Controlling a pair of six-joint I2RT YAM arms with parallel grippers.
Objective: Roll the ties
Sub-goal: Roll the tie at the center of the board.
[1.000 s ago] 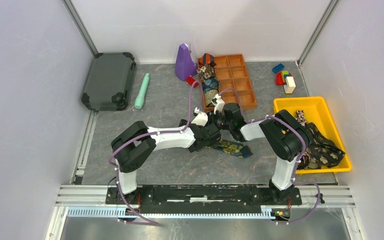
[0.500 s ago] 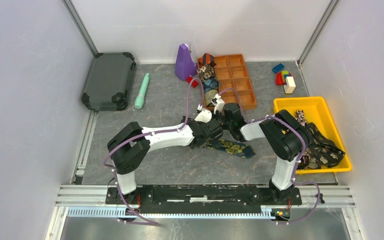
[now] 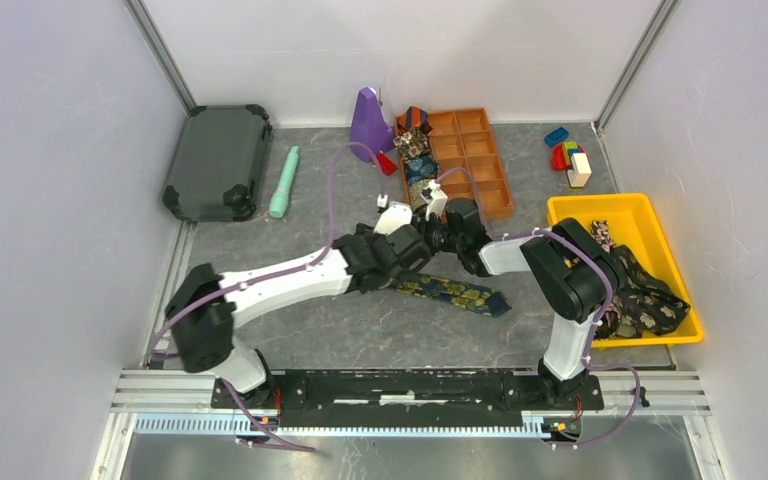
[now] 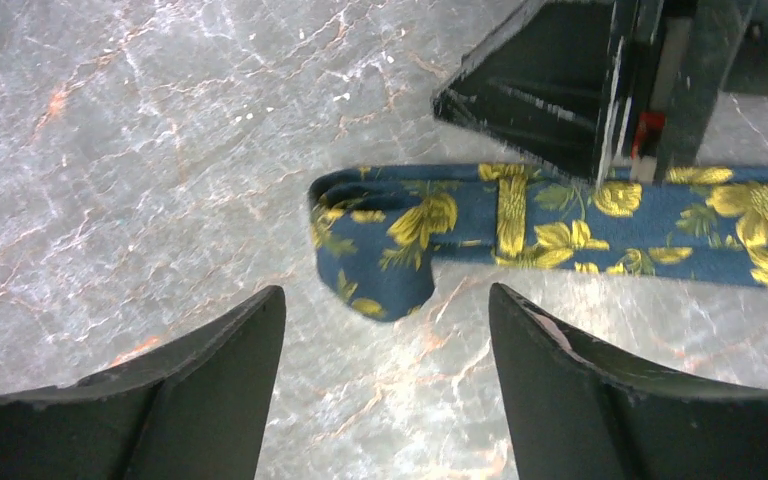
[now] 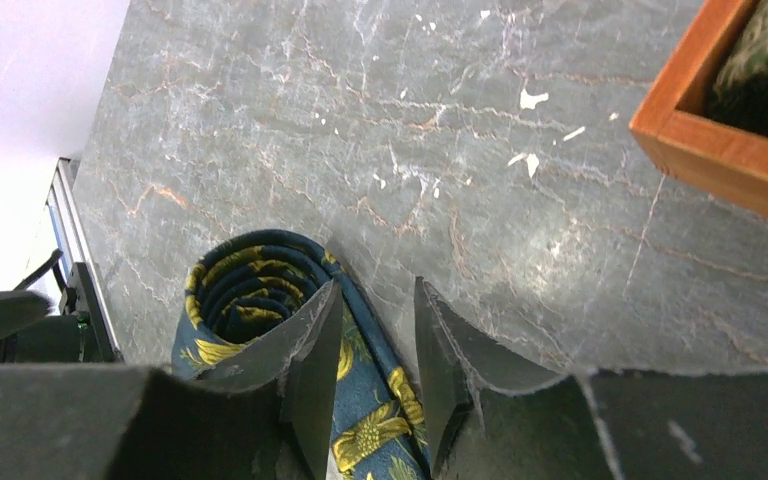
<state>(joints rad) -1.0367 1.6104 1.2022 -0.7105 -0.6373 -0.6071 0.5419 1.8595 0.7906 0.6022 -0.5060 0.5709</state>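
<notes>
A navy tie with gold flowers (image 3: 457, 294) lies on the grey table, one end partly rolled. In the left wrist view the rolled end (image 4: 375, 245) sits just ahead of my left gripper (image 4: 387, 290), which is open and empty. My right gripper (image 5: 378, 285) leans far over on the tie (image 5: 360, 385) beside the roll (image 5: 245, 290), its jaws nearly closed with the strip between them. Both grippers meet over the tie's left end in the top view, the left gripper (image 3: 412, 248) and the right gripper (image 3: 440, 238). Rolled ties (image 3: 415, 150) fill a tray's left column.
An orange compartment tray (image 3: 482, 160) stands behind the grippers, with a purple object (image 3: 368, 125) next to it. A yellow bin (image 3: 622, 212) at the right holds loose ties (image 3: 650, 298). A mint stick (image 3: 284, 182), a dark case (image 3: 217, 160) and toy blocks (image 3: 568, 152) lie farther off.
My left arm has stretched out, its elbow swinging left and toward the near edge, and its gripper has shifted slightly back. The right gripper has stayed on the tie.
</notes>
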